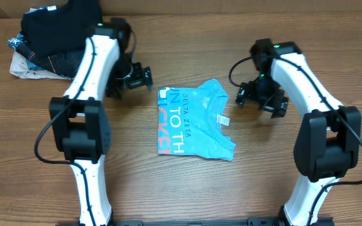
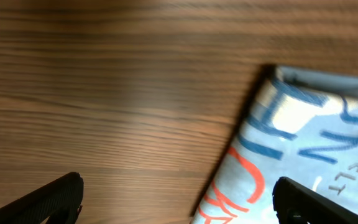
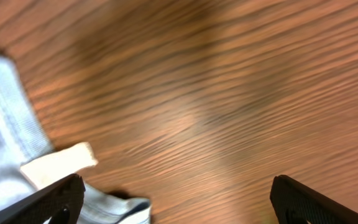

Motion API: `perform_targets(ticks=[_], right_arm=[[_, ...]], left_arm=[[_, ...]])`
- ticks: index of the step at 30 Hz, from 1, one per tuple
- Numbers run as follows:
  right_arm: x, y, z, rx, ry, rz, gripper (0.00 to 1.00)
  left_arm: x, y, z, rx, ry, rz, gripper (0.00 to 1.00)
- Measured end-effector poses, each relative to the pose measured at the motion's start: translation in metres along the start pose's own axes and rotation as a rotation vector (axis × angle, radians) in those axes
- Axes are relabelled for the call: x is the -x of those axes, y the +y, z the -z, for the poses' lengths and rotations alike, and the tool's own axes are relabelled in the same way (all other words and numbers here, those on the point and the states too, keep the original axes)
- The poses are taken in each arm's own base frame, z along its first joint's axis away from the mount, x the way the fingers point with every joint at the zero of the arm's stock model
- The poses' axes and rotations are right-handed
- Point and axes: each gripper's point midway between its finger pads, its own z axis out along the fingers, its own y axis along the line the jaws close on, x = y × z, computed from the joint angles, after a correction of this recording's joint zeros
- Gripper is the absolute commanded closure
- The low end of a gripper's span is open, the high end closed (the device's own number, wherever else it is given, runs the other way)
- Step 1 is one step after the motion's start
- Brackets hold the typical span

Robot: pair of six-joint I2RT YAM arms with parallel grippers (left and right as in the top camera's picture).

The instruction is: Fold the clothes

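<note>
Hovering w/ my left tool [image 2: 179, 202] and right tool [image 3: 173, 199] both spread, empty; T-shirt [image 1: 197, 122] mostly folded, collar side prob. needs tucking.

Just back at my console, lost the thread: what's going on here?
Two arms are folding a light blue T-shirt, which lies in the middle of the table, folded into a compact shape with its lettering up. Neither arm holds it: the left gripper hangs open near its left edge, the right gripper open beside the collar. A pile of dark garments sits at the far left corner.
</note>
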Motion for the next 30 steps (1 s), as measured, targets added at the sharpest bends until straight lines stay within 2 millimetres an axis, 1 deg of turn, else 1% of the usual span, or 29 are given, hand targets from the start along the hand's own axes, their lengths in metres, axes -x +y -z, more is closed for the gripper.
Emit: perform_targets(ticks=[3,5,6,7,10,11,12,13,16,18,20,22,25,26,27,28,29,30], right_arm=[[0.014,-0.019,0.000,-0.005,-0.016,-0.056,0.00],[0.028,-0.029,0.000,0.006,-0.045,-0.095,0.00],[0.039,-0.036,0.000,0.021,-0.070,-0.123,0.00],[0.047,-0.046,0.000,0.030,-0.085,-0.158,0.00],[0.067,-0.073,0.000,0.049,-0.117,-0.241,0.00],[0.073,-0.085,0.000,0.056,-0.127,-0.276,0.00],[0.075,-0.091,0.000,0.057,-0.127,-0.293,0.00],[0.078,-0.108,-0.001,0.058,-0.123,-0.338,0.00],[0.082,-0.134,-0.003,0.066,-0.115,-0.408,0.00],[0.083,-0.144,-0.004,0.077,-0.110,-0.438,0.00],[0.084,-0.153,-0.005,0.088,-0.108,-0.464,0.00],[0.085,-0.158,-0.005,0.097,-0.106,-0.481,0.00],[0.086,-0.160,-0.005,0.105,-0.108,-0.489,0.00],[0.087,-0.159,-0.005,0.109,-0.110,-0.489,0.00],[0.087,-0.159,-0.005,0.111,-0.110,-0.488,0.00],[0.088,-0.159,-0.005,0.112,-0.112,-0.488,0.00],[0.088,-0.158,-0.005,0.115,-0.115,-0.487,0.00],[0.089,-0.158,-0.005,0.116,-0.116,-0.487,0.00]], left_arm=[[0.008,0.016,0.006,-0.068,0.010,0.076,0.00],[0.009,0.021,0.009,-0.130,0.027,0.090,0.00],[0.009,0.025,0.011,-0.157,0.038,0.097,0.00],[0.006,0.029,0.014,-0.189,0.058,0.104,0.00],[0.001,0.028,0.016,-0.225,0.084,0.076,0.00],[0.000,0.026,0.017,-0.233,0.085,0.067,0.00],[0.000,0.023,0.017,-0.239,0.084,0.053,0.00],[0.000,0.019,0.017,-0.239,0.077,0.037,0.00],[0.000,0.017,0.024,-0.214,0.042,0.016,0.00],[-0.002,0.017,0.036,-0.185,0.001,0.003,0.00],[-0.007,0.014,0.058,-0.168,-0.062,-0.016,0.00],[-0.015,0.011,0.087,-0.156,-0.141,-0.037,0.00],[-0.037,0.009,0.134,-0.139,-0.271,-0.069,0.00],[-0.052,0.008,0.152,-0.136,-0.323,-0.082,0.00],[-0.062,0.007,0.162,-0.139,-0.359,-0.088,0.00],[-0.070,0.007,0.166,-0.142,-0.387,-0.094,0.00],[-0.080,0.008,0.166,-0.142,-0.396,-0.096,0.00],[-0.089,0.008,0.161,-0.146,-0.412,-0.100,0.00]])
